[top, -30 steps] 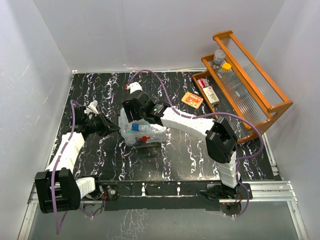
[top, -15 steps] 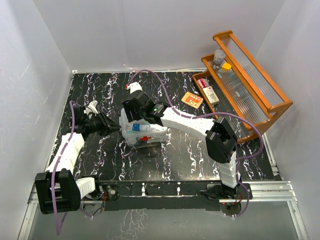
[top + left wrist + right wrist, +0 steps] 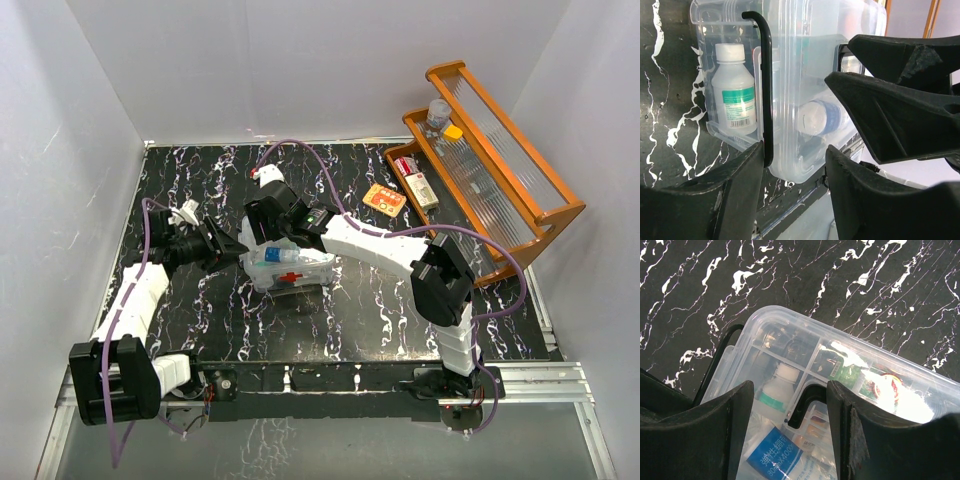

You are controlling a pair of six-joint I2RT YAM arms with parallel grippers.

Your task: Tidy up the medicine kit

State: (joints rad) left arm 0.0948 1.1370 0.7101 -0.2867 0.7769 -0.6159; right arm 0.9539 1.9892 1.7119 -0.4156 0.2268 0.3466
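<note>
Clear plastic lets the kit [image 3: 287,265] show its load: a white bottle [image 3: 735,90] with a green label stands in an end compartment, and a blue-labelled pack [image 3: 775,452] lies nearer the middle. The kit sits lid on in the middle of the worktop [image 3: 340,320], well apart from the wooden rack [image 3: 490,160] at the right edge. Left pincer [image 3: 795,150] faces the kit's left end with its fingers apart, clamped on nothing. The thin black handle [image 3: 766,85] runs down just beside one fingertip, so the pincer looks placed to work that handle. Right pincer [image 3: 790,390] hangs over the lid, fingers apart too, with a black piece of the lid between them but ungripped. It is likely there to steady the box. An orange packet [image 3: 384,199] lies near the rack, probably yet to be stowed.
</note>
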